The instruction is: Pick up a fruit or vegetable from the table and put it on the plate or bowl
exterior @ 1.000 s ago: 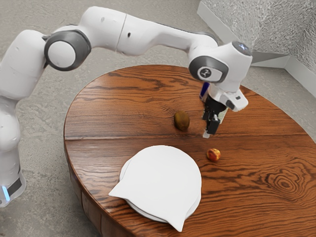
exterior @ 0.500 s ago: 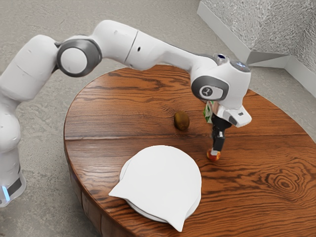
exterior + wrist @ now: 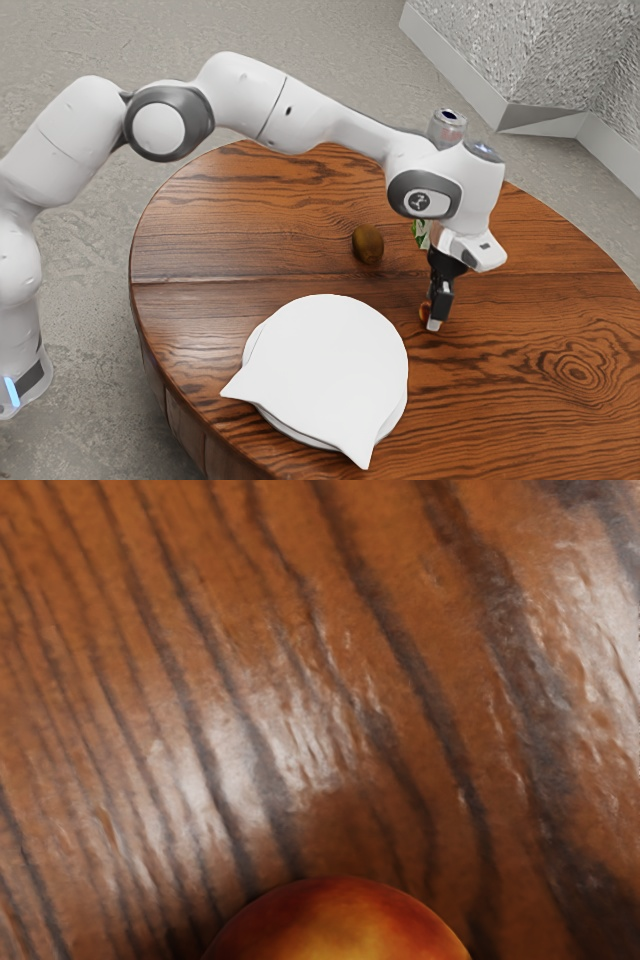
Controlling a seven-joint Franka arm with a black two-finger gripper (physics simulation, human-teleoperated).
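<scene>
While the white arm point(image 3: 300, 105) reaches over the round wood surface point(image 3: 230, 220), the black tool point(image 3: 437, 322) points straight down and its tip is right at the surface. A small red and yellow fruit point(image 3: 335, 925) sits on the wood just under the hand. From the side, the tool hides most of the fruit, so one cannot tell if the tool is spread or pinching it. The fruit lies just off the plate's far right edge, as the exterior view shows it. A brown kiwi point(image 3: 368, 244) lies on the wood near the tool, further back and toward the exterior view's left. The white plate point(image 3: 325, 375) sits at the front edge of the surface, apart from both fruits.
</scene>
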